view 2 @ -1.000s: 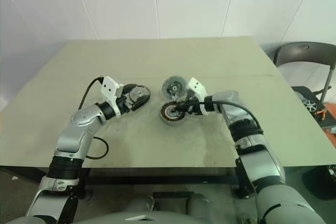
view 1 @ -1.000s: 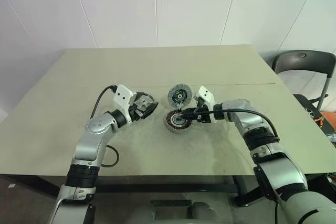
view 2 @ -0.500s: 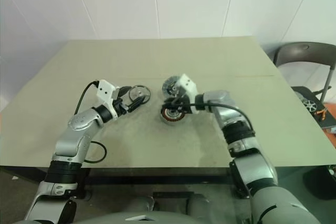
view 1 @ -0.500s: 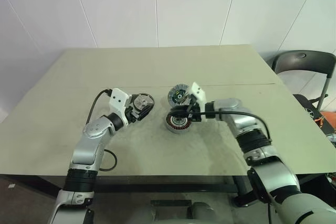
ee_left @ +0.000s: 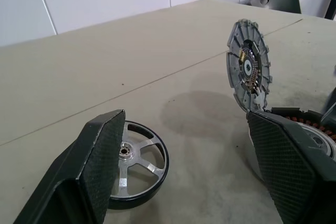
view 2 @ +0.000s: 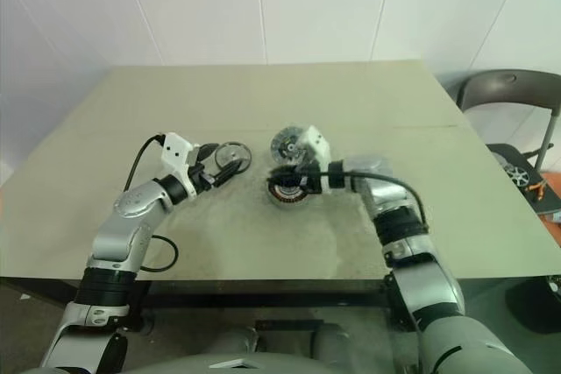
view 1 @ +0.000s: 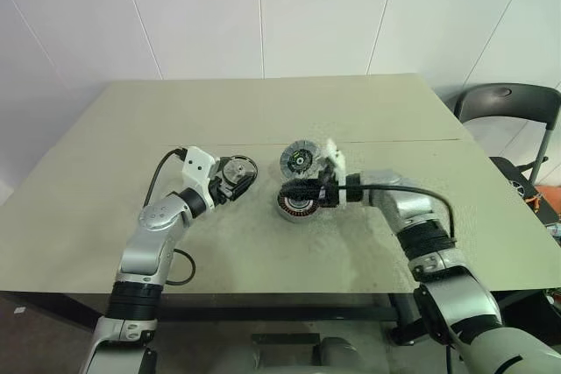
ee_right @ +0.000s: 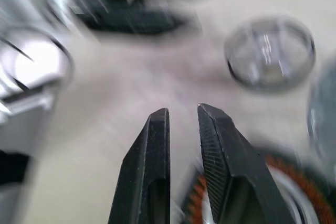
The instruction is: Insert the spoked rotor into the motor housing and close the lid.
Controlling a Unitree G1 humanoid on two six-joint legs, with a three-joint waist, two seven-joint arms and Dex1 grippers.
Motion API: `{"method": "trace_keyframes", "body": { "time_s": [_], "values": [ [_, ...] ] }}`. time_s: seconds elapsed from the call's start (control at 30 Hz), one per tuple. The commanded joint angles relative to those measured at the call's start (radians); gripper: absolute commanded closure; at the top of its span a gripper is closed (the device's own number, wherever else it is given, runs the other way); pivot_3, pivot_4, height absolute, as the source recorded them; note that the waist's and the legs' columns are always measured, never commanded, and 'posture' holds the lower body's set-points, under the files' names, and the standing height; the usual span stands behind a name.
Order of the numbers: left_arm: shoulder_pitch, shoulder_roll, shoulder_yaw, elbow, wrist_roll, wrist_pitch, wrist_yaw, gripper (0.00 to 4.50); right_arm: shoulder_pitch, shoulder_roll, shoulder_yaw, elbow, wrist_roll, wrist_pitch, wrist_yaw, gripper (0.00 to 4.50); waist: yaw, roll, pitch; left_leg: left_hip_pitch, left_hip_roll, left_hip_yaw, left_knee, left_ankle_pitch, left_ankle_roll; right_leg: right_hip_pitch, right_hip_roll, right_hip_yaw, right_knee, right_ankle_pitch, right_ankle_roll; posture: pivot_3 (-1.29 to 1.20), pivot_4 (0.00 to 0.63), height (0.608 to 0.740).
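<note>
Copper windings ringed the squat motor housing [view 1: 298,202] beneath my nearly closed, empty right pincer [ee_right: 182,116]. Just behind stood the ribbed grey lid [ee_left: 248,71], upright. My left pincer [ee_left: 184,145] gaped empty around the flat spoked rotor [ee_left: 137,165] on the matte surface [view 1: 263,120].

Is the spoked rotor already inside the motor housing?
No. The motor housing shows copper windings and a bare centre; the spoked rotor lies flat on the table. The housing's far part is covered by a finger.

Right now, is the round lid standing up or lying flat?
Standing up. The lid stands on its edge behind the housing, showing its face.
</note>
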Motion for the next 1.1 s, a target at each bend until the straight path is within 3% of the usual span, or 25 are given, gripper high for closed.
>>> {"method": "trace_keyframes", "body": {
  "time_s": [0.03,0.17,0.67,0.97,1.1],
  "values": [
    [-0.017,0.003,0.004,-0.017,0.000,-0.021,0.001,0.57,-0.002,-0.040,0.015,-0.024,-0.010,0.013,0.016,3.60,0.002,0.000,0.000,0.000,0.000,0.000,0.000,0.000,0.000,0.000,0.000,0.000,0.000,0.000,0.000,0.00,0.000,0.740],
    [-0.022,0.003,0.001,-0.012,0.001,-0.022,-0.002,0.57,0.009,-0.066,0.098,0.040,-0.124,-0.050,-0.029,3.60,0.001,0.000,0.000,0.000,0.000,0.000,0.000,0.000,0.000,0.000,0.000,0.000,0.000,0.000,0.000,0.00,0.000,0.740],
    [-0.022,0.012,-0.003,-0.012,0.010,-0.024,-0.003,0.57,-0.010,-0.027,0.132,0.110,-0.198,-0.071,-0.094,3.60,0.002,0.000,0.000,0.000,0.000,0.000,0.000,0.000,0.000,0.000,0.000,0.000,0.000,0.000,0.000,0.00,0.000,0.740],
    [0.057,-0.021,0.044,-0.055,-0.029,-0.048,0.029,0.57,-0.067,-0.003,-0.125,-0.035,0.114,0.039,-0.034,3.60,-0.001,0.000,0.000,0.000,0.000,0.000,-0.001,0.000,0.000,0.000,0.000,0.000,-0.001,0.000,0.000,0.00,0.000,0.740],
    [0.138,-0.085,0.128,-0.135,-0.167,0.037,0.075,0.57,-0.079,-0.017,-0.144,-0.028,0.117,0.030,-0.052,3.60,0.001,0.000,0.000,0.000,0.000,0.000,-0.001,0.000,0.000,-0.001,0.000,0.000,-0.001,0.000,0.000,0.00,0.000,0.740]
  ]
}}
